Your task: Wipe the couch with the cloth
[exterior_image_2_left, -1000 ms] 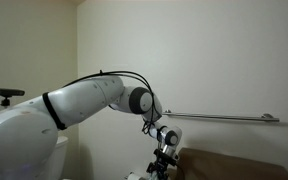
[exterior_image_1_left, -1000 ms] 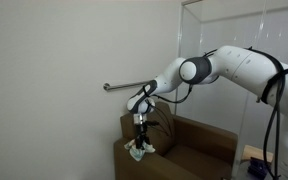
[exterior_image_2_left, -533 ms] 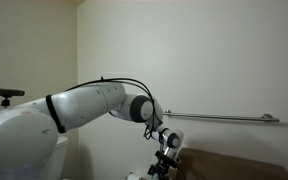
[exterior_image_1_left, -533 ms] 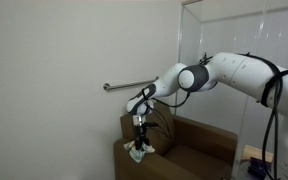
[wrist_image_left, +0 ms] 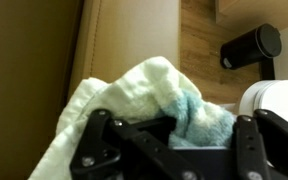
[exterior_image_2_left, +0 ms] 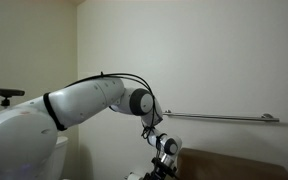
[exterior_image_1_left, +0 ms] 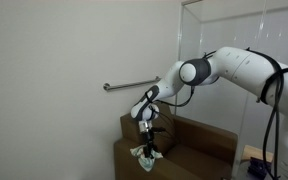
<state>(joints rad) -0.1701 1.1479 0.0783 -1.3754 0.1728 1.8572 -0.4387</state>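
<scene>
A pale green and blue cloth [wrist_image_left: 154,95] fills the wrist view, bunched between my gripper [wrist_image_left: 174,135] fingers, which are shut on it. In an exterior view my gripper [exterior_image_1_left: 148,146] presses the cloth [exterior_image_1_left: 146,155] down on the brown couch [exterior_image_1_left: 199,150], on the top of its near arm. In an exterior view only my gripper's upper part [exterior_image_2_left: 162,152] shows at the bottom edge, left of the couch back [exterior_image_2_left: 234,165]; the cloth is nearly hidden there.
A metal grab rail [exterior_image_1_left: 129,85] runs along the white wall above the couch and also shows in an exterior view [exterior_image_2_left: 224,118]. A glass partition [exterior_image_1_left: 239,60] stands behind the couch. A black cylinder [wrist_image_left: 249,45] sits on the wooden floor.
My gripper has moved with the cloth a little along the couch arm toward the seat and lower. The cloth stays gripped.
</scene>
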